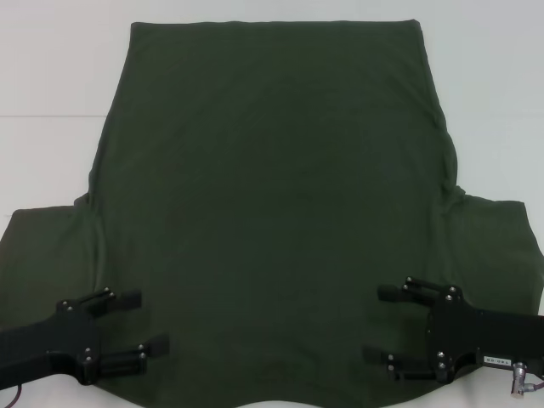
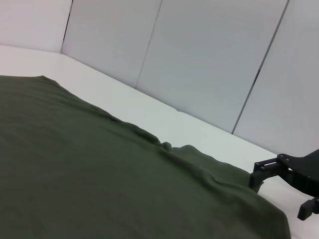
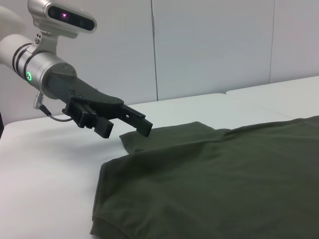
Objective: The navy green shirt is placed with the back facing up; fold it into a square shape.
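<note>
Navy green shirt (image 1: pixel 272 204) spread flat, back up, across white table (image 1: pixel 51 85). Left gripper (image 1: pixel 136 325) and right gripper (image 1: pixel 382 323) poised over near shoulders, jaws released, grasping nothing. Risk ahead: uneven pinches dragging cloth, skewing the fold

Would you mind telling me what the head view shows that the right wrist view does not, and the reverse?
Of the two, only the head view shows the whole navy green shirt, both sleeves spread, and the right gripper, open over the near right shoulder. Of the two, only the right wrist view shows the wall panels behind and the left arm's silver wrist. Both show the left gripper, open over the shirt, and the white table.
</note>
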`<state>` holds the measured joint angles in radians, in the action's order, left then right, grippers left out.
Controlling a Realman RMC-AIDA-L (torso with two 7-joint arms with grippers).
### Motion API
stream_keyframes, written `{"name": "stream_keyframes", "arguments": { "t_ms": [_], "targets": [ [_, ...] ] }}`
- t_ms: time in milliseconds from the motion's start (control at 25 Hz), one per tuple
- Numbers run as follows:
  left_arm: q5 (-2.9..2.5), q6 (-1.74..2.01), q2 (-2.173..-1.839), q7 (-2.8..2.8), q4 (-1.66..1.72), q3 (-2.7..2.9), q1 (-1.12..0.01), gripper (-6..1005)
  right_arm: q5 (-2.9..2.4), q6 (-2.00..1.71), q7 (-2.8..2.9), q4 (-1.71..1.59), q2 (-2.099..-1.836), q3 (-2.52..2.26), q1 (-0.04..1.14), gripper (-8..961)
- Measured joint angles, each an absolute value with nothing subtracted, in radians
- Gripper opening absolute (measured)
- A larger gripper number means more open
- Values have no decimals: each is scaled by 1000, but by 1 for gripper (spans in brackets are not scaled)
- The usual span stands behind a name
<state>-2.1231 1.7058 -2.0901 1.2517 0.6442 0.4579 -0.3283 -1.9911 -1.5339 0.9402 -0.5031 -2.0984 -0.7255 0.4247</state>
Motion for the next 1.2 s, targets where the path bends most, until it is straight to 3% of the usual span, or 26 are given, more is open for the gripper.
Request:
{"name": "stream_keyframes", "arguments": {
  "t_ms": [1200],
  "targets": [
    [-2114, 1727, -2089, 1253, 645, 451, -320, 935, -1973, -1549, 940, -503, -2098, -724, 422, 911]
  ]
}}
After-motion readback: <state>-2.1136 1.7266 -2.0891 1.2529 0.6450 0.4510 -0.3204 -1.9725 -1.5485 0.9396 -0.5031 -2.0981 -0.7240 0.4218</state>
